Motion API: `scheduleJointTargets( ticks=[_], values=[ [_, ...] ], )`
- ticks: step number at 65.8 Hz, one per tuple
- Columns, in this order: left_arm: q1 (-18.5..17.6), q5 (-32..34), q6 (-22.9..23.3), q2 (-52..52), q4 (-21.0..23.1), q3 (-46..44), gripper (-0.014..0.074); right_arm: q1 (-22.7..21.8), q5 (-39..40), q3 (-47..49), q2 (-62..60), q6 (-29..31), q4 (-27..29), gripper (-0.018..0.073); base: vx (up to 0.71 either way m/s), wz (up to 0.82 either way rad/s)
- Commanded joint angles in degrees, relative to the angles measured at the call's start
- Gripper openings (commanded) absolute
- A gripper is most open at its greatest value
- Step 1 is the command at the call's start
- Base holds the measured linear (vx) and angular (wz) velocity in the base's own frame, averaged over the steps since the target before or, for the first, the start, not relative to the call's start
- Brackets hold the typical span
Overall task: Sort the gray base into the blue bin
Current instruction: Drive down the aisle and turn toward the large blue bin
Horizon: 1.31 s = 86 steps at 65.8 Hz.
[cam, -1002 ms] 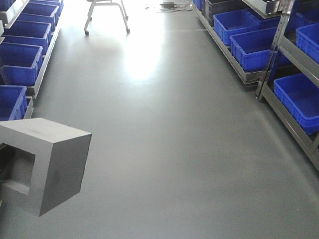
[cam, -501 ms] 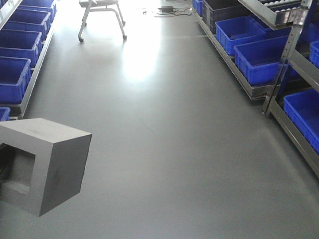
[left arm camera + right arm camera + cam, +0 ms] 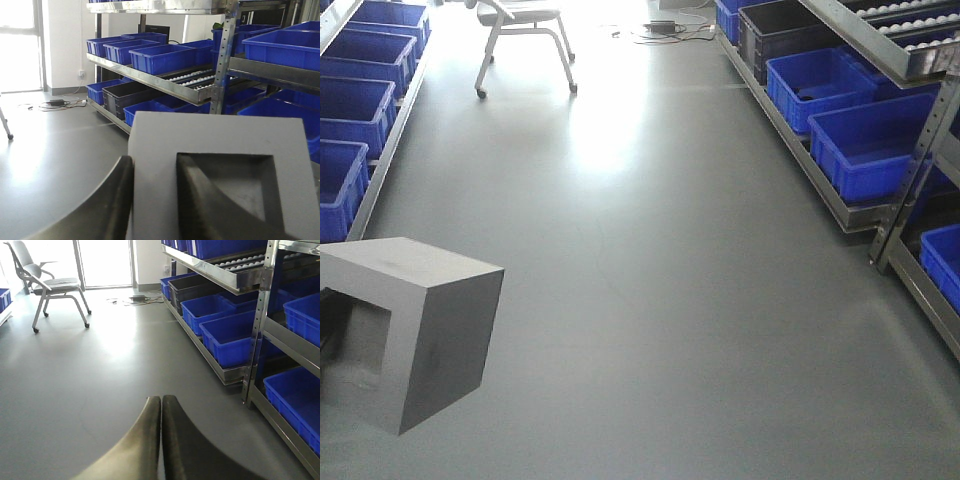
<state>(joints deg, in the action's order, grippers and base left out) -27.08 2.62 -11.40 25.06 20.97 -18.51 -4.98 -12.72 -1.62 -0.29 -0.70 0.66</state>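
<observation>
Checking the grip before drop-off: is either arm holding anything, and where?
The left gripper holds the gray block by the wall beside its recess; the right gripper is shut, empty.

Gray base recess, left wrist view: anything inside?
One finger of the left gripper sits inside the recess of the gray base, the other outside its wall. The visible remainder is bare; the recess floor behind that finger is covered.
</observation>
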Motion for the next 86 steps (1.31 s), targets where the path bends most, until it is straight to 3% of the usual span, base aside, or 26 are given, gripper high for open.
scheduleJointTargets(
  ticks=[1,38,86],
  values=[
    [-0.09,5.49,0.26,0.26,0.57,-1.76,-0.0006,-0.22,4.13,-0.09,1.08,0.7,-0.25,-0.0005,0.37,0.01],
    [-0.09,5.49,0.26,0.26,0.57,-1.76,-0.0006,-0.22,4.13,-0.09,1.08,0.7,-0.25,-0.0005,0.33,0.18],
    [-0.09,5.49,0.26,0.26,0.57,-1.76,-0.0006,-0.22,4.13,-0.09,1.08,0.7,-0.25,-0.0005,0.24,0.79]
  ],
)
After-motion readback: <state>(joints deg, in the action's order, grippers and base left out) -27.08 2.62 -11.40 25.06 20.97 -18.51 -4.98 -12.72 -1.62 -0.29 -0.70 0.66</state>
